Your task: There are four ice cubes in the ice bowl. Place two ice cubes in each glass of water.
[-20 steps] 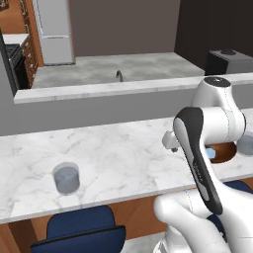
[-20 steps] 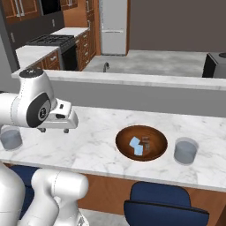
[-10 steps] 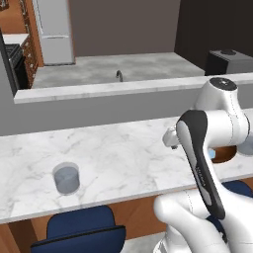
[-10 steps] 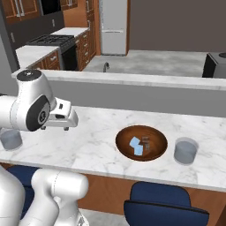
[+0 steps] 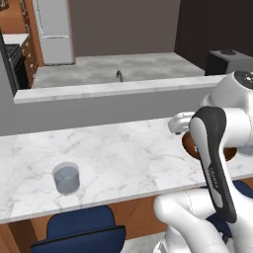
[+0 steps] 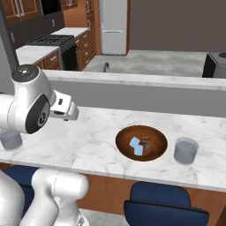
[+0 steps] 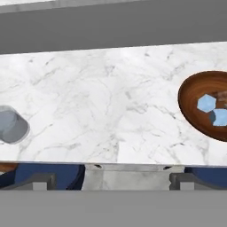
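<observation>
Left base view: from behind the arm, left side, forward and down across the counter (image 5: 123,148), glass (image 5: 66,178) near. Right base view: from behind, right side, over the same counter, bowl (image 6: 141,143) and second glass (image 6: 186,151) close ahead. Hand view: from above the counter, looking steeply down, bowl (image 7: 207,104) at right edge, glass (image 7: 11,125) at left edge. Shared by all three: counter top and bowl.
</observation>
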Tool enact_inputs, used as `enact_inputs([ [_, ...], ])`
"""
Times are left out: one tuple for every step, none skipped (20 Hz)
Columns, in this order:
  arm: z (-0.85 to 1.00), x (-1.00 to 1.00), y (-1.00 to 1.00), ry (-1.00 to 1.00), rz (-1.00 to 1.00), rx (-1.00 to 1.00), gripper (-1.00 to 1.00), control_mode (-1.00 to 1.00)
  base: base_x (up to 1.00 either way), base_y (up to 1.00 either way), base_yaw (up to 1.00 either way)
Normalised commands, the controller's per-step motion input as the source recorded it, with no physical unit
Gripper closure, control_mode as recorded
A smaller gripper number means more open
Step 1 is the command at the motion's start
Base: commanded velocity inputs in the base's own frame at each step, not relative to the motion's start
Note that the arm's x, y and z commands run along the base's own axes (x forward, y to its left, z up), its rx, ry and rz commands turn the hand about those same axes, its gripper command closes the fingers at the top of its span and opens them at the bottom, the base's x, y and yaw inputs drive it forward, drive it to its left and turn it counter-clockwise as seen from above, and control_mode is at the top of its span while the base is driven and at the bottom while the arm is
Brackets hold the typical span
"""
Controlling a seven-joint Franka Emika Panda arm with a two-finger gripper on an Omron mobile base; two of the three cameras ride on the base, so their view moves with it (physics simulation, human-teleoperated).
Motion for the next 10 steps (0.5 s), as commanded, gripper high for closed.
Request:
enact_inputs([
  [0.21, 0.04, -0.19, -0.10, -0.10, 0.05, -1.00, -1.00, 0.00, 0.00, 0.00],
  [0.16, 0.01, -0.18, -0.09, -0.10, 0.03, -1.00, -1.00, 0.00, 0.00, 0.00],
  [0.16, 0.01, -0.16, -0.08, -0.09, 0.02, -1.00, -1.00, 0.00, 0.00, 0.00],
  [0.15, 0.01, -0.16, -0.07, -0.09, 0.02, -1.00, -1.00, 0.00, 0.00, 0.00],
  [0.11, 0.04, -0.16, -0.06, -0.09, 0.01, -1.00, -1.00, 0.00, 0.00, 0.00],
  [0.14, 0.05, -0.15, -0.06, -0.10, 0.01, -1.00, -1.00, 0.00, 0.00, 0.00],
  [0.10, 0.10, -0.15, -0.05, -0.10, 0.01, -1.00, -1.00, 0.00, 0.00, 0.00],
  [0.06, 0.13, -0.15, -0.03, -0.10, 0.00, -1.00, -1.00, 0.00, 0.00, 0.00],
  [0.00, 0.16, -0.16, -0.01, -0.10, 0.00, -1.00, -1.00, 0.00, 0.00, 0.00],
  [0.00, 0.14, -0.16, 0.00, -0.09, 0.00, -1.00, -1.00, 0.00, 0.00, 0.00],
])
